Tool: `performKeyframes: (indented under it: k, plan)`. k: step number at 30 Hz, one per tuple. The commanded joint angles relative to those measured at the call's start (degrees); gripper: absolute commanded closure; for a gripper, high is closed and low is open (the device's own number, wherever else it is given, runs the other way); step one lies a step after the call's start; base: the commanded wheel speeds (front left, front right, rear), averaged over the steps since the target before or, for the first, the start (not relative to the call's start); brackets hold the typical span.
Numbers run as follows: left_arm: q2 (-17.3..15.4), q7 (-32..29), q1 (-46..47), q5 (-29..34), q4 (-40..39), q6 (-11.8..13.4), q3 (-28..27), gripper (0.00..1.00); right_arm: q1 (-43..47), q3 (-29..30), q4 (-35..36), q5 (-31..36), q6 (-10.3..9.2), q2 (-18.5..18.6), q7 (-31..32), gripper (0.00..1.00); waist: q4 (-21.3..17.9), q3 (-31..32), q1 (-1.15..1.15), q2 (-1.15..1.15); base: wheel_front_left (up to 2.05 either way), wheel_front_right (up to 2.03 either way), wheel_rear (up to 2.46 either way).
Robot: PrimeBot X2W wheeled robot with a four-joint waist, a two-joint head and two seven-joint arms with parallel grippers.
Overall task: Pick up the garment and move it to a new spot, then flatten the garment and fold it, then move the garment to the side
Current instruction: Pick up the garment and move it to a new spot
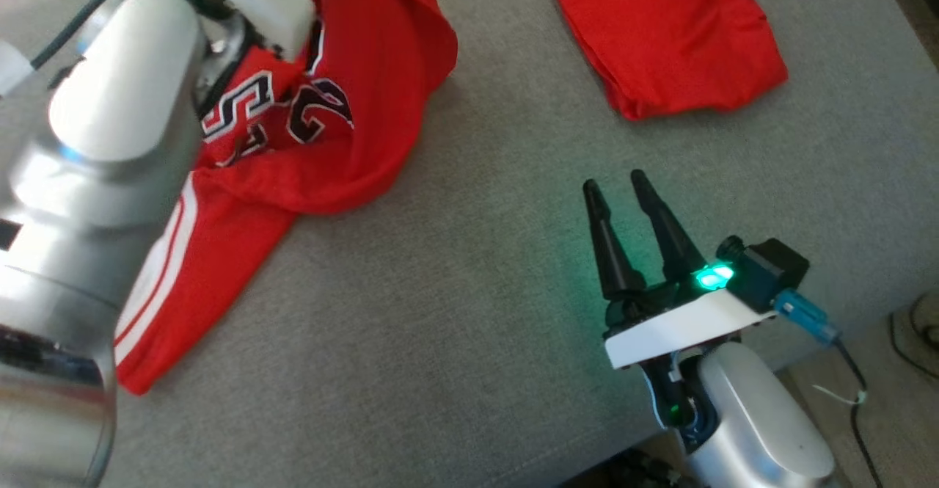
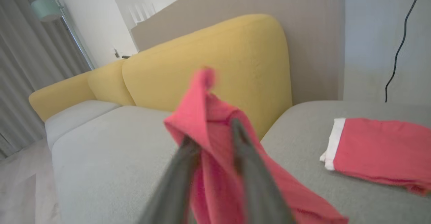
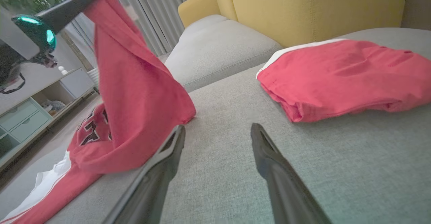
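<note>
Overhead, a red jersey (image 1: 367,106) with white side stripes and dark lettering lies crumpled on the left part of a grey sofa seat (image 1: 455,326). One part of it is pulled up into a peak. The robot's silver left arm (image 1: 95,143) reaches over it. From the left wrist, the left gripper (image 2: 212,131) has red cloth pinched between its two dark fingers, grasping the jersey, and a tip of fabric sticks up above them. The rest of the jersey hangs down from the grip to the cushion.

The right gripper (image 1: 615,182) hovers low over bare grey cushion to the right of the jersey, fingers spread apart and holding nothing. A green light glows at its base.

Farther back on the right, a second red garment (image 1: 671,33) lies folded, well apart from the jersey. A yellow backrest (image 2: 219,59) rises behind the seat.
</note>
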State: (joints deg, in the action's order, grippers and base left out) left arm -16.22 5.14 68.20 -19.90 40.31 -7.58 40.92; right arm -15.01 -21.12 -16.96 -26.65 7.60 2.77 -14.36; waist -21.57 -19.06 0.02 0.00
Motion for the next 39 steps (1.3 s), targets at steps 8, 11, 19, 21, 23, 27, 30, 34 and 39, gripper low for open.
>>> performKeyframes:
  k: [8, 11, 19, 21, 23, 27, 30, 34, 39]
  plan:
    - [-1.45, 6.67, 5.93, 1.01, 10.93, 1.62, -1.86, 0.0, -1.39, -1.81, 1.98, -0.02, -0.11, 0.1, -0.63, 0.0, 0.98, -1.34, -0.02, 0.0, 0.0, 0.0, 0.0]
    - [-1.26, 8.41, 5.64, 0.15, 12.34, 1.61, -2.68, 0.0, -1.41, -0.73, 1.51, 0.71, -0.11, 0.1, -0.63, 0.0, 2.79, -0.84, -0.02, 0.0, 0.0, 0.0, 0.0]
    - [-2.1, 9.82, -2.76, -2.16, 5.57, 2.92, -6.8, 0.0, -0.68, 3.39, 0.06, 3.67, -0.11, 0.1, -0.63, 0.0, 9.94, 2.69, -0.02, 0.0, 0.0, 0.0, 0.0]
    - [-2.54, 9.84, -7.42, -2.47, 0.93, 3.67, -8.45, 0.0, -0.14, 4.72, -0.43, 4.61, -0.11, 0.1, -0.63, 0.0, 12.15, 4.11, -0.02, 0.0, 0.0, 0.0, 0.0]
    - [-2.95, 9.84, -12.74, -2.67, -3.59, 4.55, -10.0, 0.0, 0.58, 6.09, -0.95, 5.5, -0.11, 0.1, -0.63, 0.0, 14.22, 5.43, -0.02, 0.0, 0.0, 0.0, 0.0]
    - [-3.18, 9.85, -24.02, -2.62, -12.04, 6.88, -12.73, 0.0, 2.34, 9.02, -1.85, 7.25, -0.11, 0.1, -0.63, 0.0, 18.31, 7.91, -0.02, 0.0, 0.0, 0.0, 0.0]
    - [-3.14, 9.85, -32.45, -2.07, -17.04, 8.99, -14.27, 0.0, 3.67, 11.2, -2.43, 8.41, -0.11, 0.1, -0.63, 0.0, 21.15, 9.39, -0.02, 0.0, 0.0, 0.0, 0.0]
    - [-2.03, 9.85, -43.22, -1.7, -22.24, 12.11, -16.53, 0.0, 5.22, 13.67, -3.34, 10.09, -0.11, 0.1, -0.63, 0.0, 24.26, 10.65, -0.02, 0.0, 0.0, 0.0, 0.0]
    - [0.59, 9.86, -52.02, -1.49, -25.66, 13.38, -18.42, 0.0, 5.0, 17.23, -5.47, 12.48, -0.11, 0.1, -0.63, 0.0, 27.1, 10.81, -0.02, 0.0, 0.0, 0.0, 0.0]
